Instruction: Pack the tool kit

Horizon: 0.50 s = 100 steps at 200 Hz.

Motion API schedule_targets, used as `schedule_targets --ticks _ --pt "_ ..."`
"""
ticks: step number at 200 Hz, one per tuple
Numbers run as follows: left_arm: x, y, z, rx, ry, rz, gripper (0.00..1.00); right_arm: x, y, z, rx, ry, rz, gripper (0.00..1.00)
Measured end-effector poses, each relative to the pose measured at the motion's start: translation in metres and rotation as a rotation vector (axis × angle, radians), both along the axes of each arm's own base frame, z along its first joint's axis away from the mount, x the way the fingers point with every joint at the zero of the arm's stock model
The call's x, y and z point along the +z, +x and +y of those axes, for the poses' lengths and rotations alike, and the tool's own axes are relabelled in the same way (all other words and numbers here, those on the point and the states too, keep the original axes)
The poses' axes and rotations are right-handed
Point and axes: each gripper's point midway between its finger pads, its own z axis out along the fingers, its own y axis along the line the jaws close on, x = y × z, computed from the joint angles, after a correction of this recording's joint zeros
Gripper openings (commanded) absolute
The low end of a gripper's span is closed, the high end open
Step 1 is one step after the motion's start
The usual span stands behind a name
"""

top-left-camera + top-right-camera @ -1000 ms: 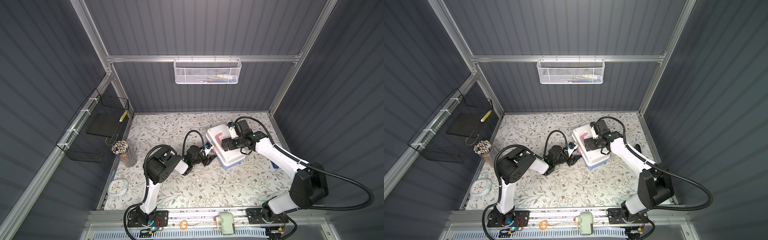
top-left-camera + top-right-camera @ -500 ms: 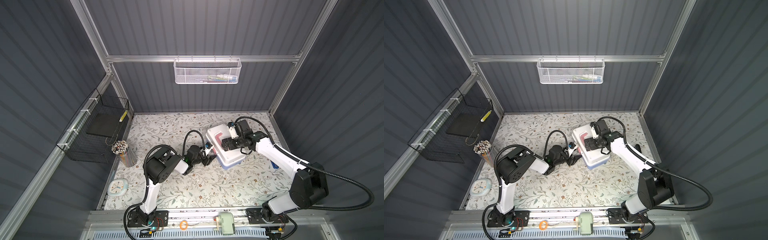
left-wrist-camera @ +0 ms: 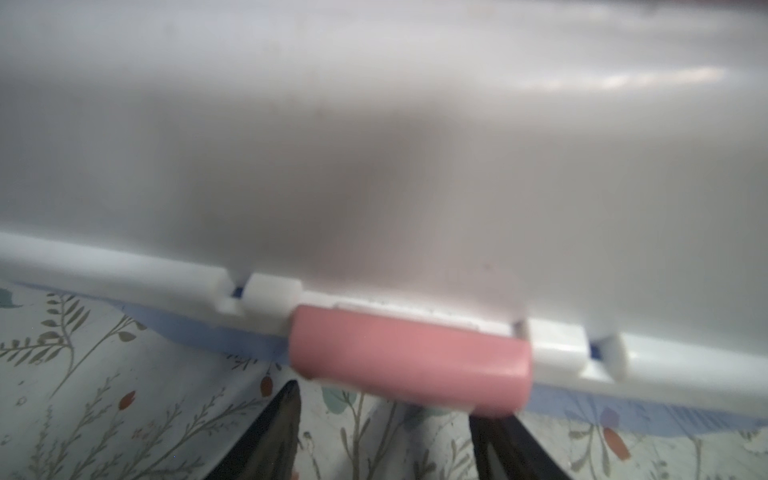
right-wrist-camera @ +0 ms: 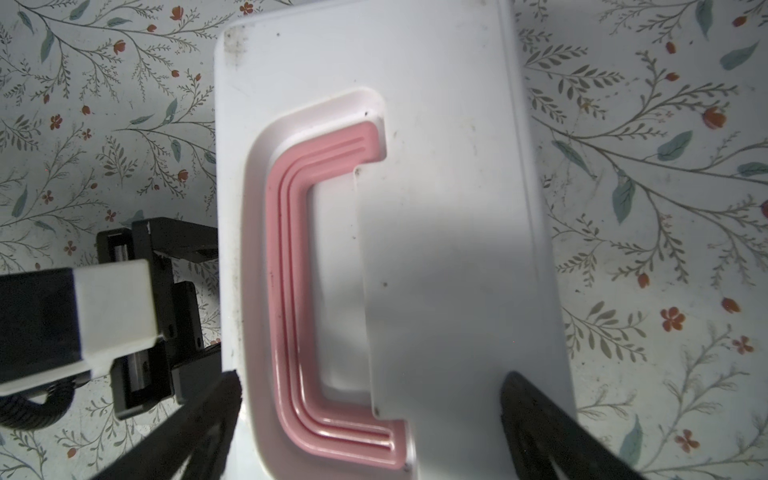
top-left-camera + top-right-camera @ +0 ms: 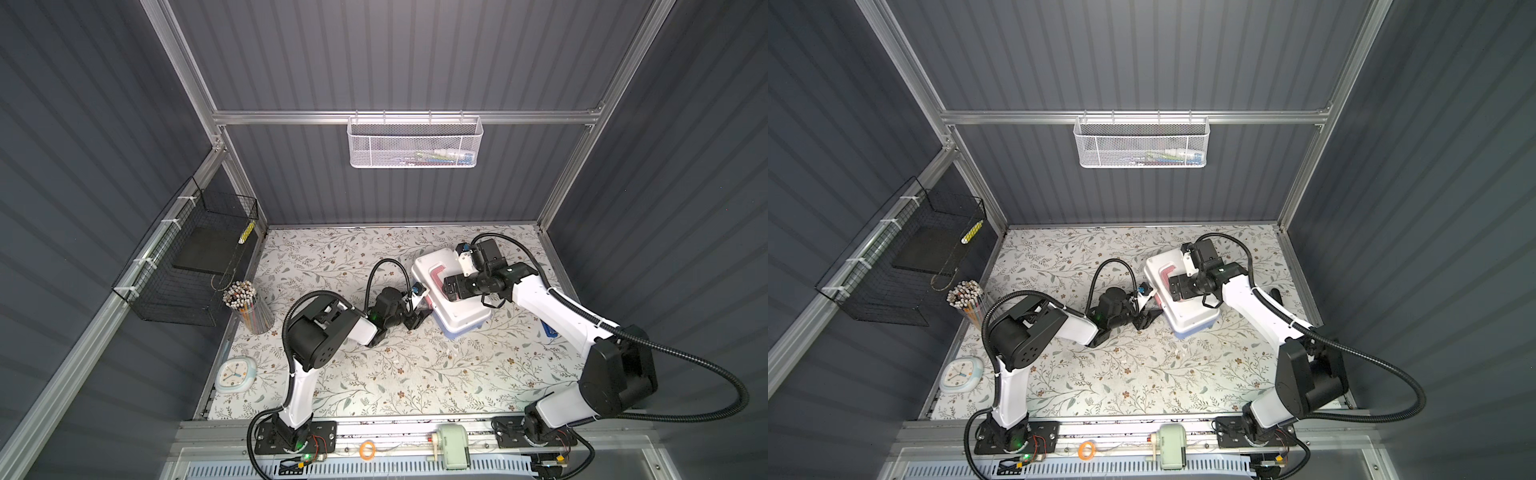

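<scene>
**1. Tool kit.** The tool kit (image 5: 459, 309) stands on the floral tabletop (image 5: 374, 374), right of centre in both top views and skewed to the tabletop edges. Its white lid (image 4: 449, 249) is down on the light blue base (image 5: 465, 330). The pink handle (image 4: 286, 291) lies folded flat in its recess in the lid. The pink latch (image 3: 409, 357) sits at the lid rim on the side that faces the left arm.

**2. Left gripper.** The left gripper (image 5: 419, 315) lies low over the tabletop, against the left side of the kit in both top views. Its fingers (image 3: 270, 436) are parted and clasp nothing. Their tips are just beside the lower edge of the latch. The wrist view is too blurred to show contact.

**3. Right gripper.** The right gripper (image 5: 451, 289) points down at the lid, over the handle. Its fingers (image 4: 540, 428) are spread wide, one near each long edge of the lid, with no grasp. Contact between tips and lid cannot be determined.

**4. Surroundings.**
- A white mesh basket (image 5: 413, 143) hangs on the rear rail, upper centre of the frame.
- A black wire basket (image 5: 187, 257) hangs on the wall at the left.
- A cup of pencils (image 5: 249, 307) stands just below the wire basket.
- A small clock (image 5: 235, 374) lies at the lower left of the tabletop.
</scene>
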Motion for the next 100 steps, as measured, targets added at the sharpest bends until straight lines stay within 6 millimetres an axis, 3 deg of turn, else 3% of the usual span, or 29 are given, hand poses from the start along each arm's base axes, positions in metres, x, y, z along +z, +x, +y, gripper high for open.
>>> schedule_targets --ticks 100 --pt "0.0067 0.0011 0.0001 -0.013 0.014 -0.032 0.65 -0.0008 0.0016 -0.0029 -0.010 0.009 0.002 0.95"
